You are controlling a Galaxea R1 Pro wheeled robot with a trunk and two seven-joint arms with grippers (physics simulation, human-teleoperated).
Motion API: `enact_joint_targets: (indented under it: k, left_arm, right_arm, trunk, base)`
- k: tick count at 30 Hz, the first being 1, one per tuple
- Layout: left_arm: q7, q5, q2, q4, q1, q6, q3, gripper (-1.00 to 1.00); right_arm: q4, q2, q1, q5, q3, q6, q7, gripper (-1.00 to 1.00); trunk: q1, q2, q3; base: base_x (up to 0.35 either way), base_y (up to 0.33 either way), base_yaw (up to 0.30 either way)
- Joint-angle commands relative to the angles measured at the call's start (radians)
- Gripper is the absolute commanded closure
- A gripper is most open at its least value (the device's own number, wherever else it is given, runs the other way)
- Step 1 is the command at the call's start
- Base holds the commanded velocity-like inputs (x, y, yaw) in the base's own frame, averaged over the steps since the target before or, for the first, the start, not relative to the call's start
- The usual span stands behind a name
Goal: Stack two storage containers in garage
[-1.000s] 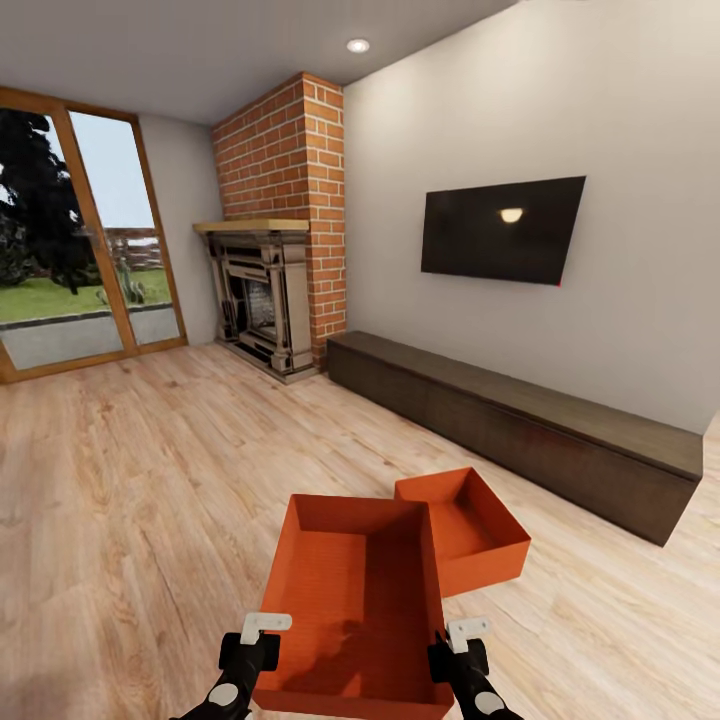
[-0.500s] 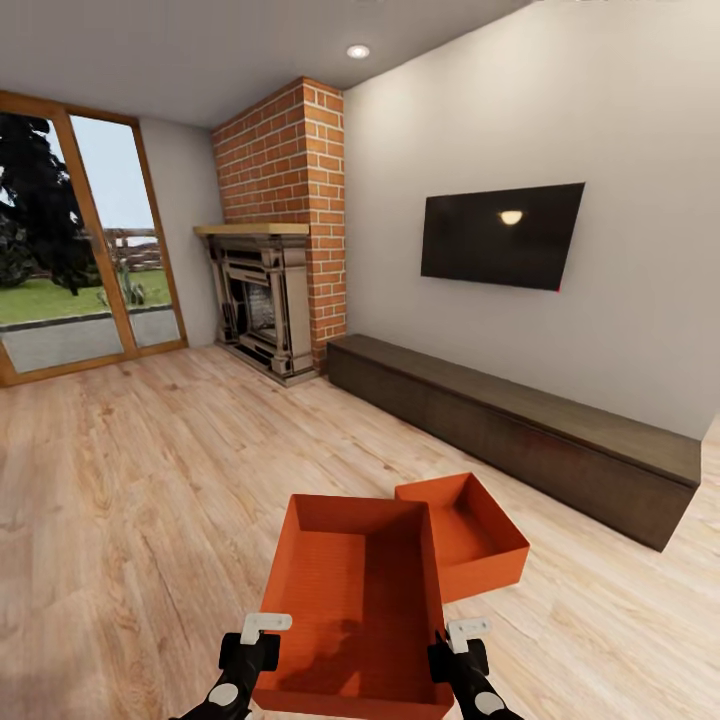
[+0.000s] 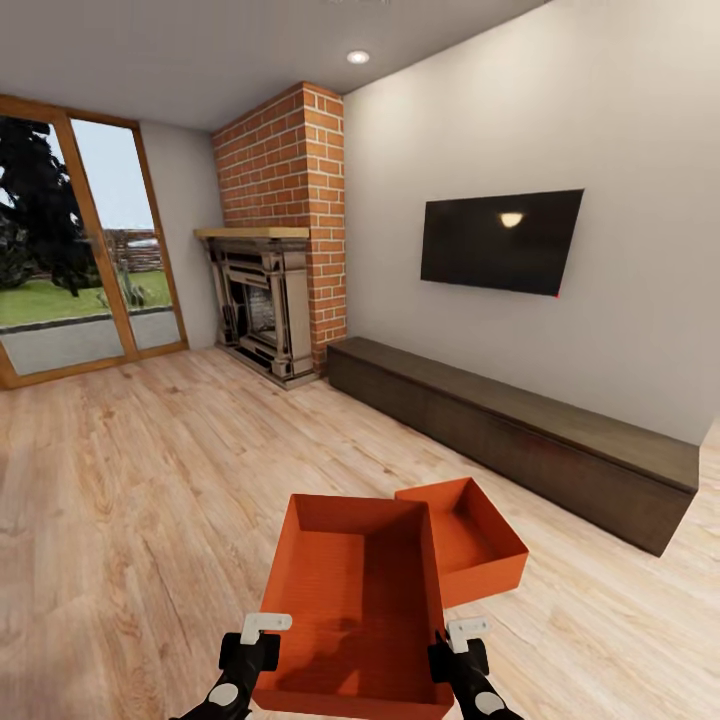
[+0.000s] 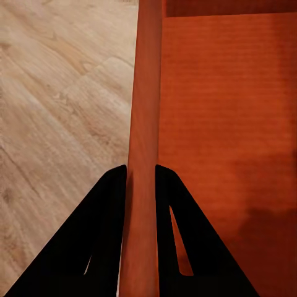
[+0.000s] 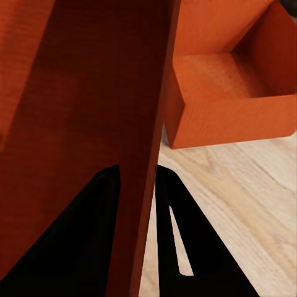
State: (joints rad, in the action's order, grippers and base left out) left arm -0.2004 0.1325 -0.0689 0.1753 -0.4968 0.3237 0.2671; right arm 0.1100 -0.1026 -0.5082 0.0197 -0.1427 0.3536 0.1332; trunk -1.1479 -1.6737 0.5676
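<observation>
Left gripper at 7 o'clock in head view, jaws pinching the left wall of the near storage container. The wrist view confirms it: fingers either side of the wall. Right gripper at 5 o'clock pinches the right wall likewise. Second container sits on the wood floor at 1 o'clock of the first, not touching it (living room; TV above the dark cabinet).

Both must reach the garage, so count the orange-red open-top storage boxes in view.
2. One orange-red open-top box is clamped by its side walls between the left gripper and right gripper. The other sits on the light wood plank floor just beyond it.
</observation>
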Motion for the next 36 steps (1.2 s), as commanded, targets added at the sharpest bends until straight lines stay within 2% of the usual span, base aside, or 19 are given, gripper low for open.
enact_joint_targets:
  k: [1,36]
  left_arm:
    - [-0.002,0.004,-0.001,-0.002,0.000,-0.002,-0.003,1.00]
    - [-0.002,0.004,-0.003,-0.002,0.000,0.000,0.000,1.00]
  right_arm:
    - [0.007,-0.002,-0.001,0.022,0.031,-0.001,0.008,1.00]
    - [0.016,-0.002,0.011,0.023,0.029,-0.001,0.013,1.00]
  trunk:
    - [0.004,0.007,-0.002]
    - [0.138,0.252,-0.112]
  base:
    - [0.000,0.000,0.000]
    - [0.000,0.000,0.014]
